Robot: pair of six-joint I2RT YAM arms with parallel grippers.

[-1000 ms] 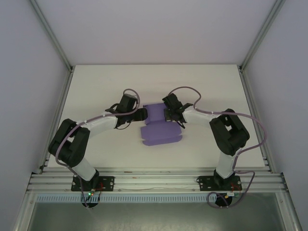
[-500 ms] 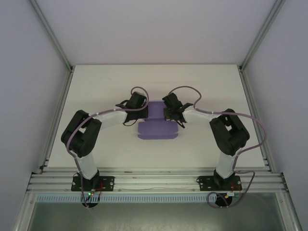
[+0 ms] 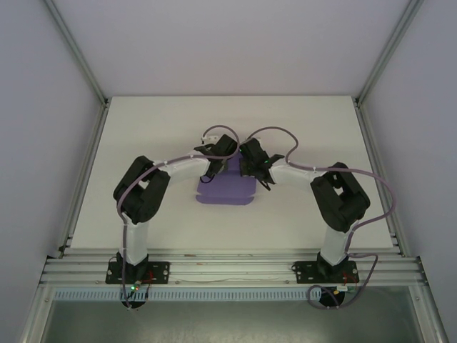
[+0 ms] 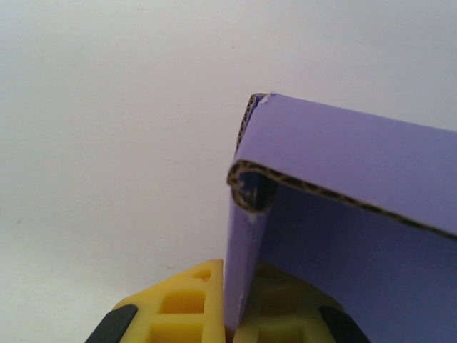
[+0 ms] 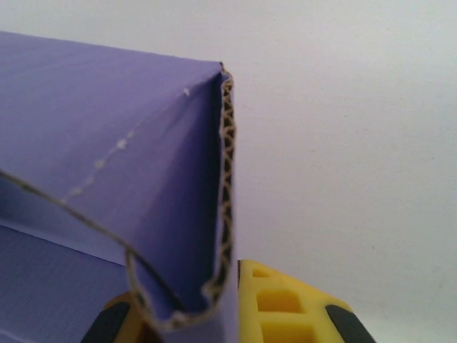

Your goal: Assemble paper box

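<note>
On the table (image 3: 143,128), the paper box (image 3: 227,191) lies with its long axis left-right; left gripper (image 4: 230,304) and right gripper (image 5: 228,304) each pinch an upturned wall.

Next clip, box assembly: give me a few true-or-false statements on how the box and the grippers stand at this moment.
1. The left gripper and the right gripper are both shut on the box. True.
2. The box lies as a flat, unfolded sheet. False: its sides are folded up, and each gripper pinches one.
3. The box's cut edges show corrugated fluting. True.
4. The box sits in the far left corner of the table. False: it is near the middle, between the two grippers.
</note>
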